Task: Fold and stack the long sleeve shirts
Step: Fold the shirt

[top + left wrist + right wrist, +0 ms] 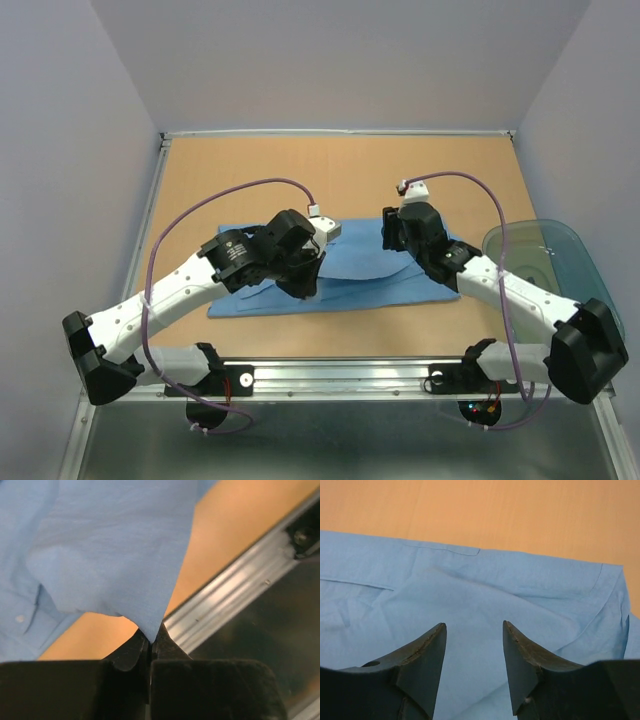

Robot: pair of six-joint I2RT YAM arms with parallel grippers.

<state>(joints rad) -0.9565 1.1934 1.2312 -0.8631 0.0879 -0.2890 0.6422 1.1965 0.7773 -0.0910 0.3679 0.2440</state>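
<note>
Where the light blue thin woven long-sleeve shirt (370, 270) lies flat mid tan table (250, 170), left gripper (150, 642) holds a lifted flap of it up over the cloth. Right gripper (474, 645) hovers half-spread over cloth toward 1 o'clock, holding nothing. Risk: slim tip-grip slips on lift, skewing the fold. No readable writing.

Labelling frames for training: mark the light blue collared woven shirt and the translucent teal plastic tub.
light blue collared woven shirt (370, 277): top external view, flat middle panel.
translucent teal plastic tub (530, 228): top external view, far rim.
</note>
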